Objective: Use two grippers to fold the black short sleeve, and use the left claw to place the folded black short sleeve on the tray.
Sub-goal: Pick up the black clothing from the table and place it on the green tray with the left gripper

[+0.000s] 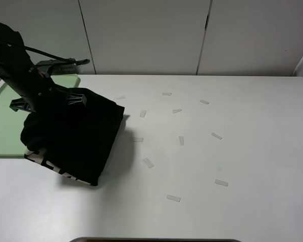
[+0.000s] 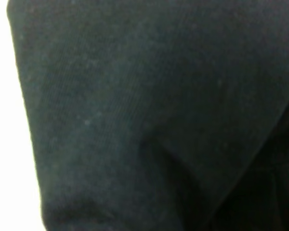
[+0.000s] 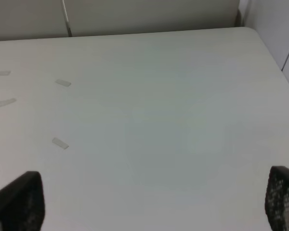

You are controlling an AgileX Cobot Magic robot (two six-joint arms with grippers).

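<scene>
Left claw (image 1: 50, 101) jaws grip folded black short sleeve (image 1: 73, 136), hanging at tray (image 1: 5, 126) edge. Right gripper (image 3: 149, 202) jaws wide over tape-marked table (image 1: 217, 166).

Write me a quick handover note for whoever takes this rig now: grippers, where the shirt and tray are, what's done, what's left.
Left claw: hidden in the cloth, apparently gripping the folded black short sleeve.
Right gripper: open, empty, above bare table.
Shirt: folded bundle hanging from the left claw, lower edge near the table, overlapping the tray edge.
Done: folding.
Left: carry it fully over the tray and release.
</scene>
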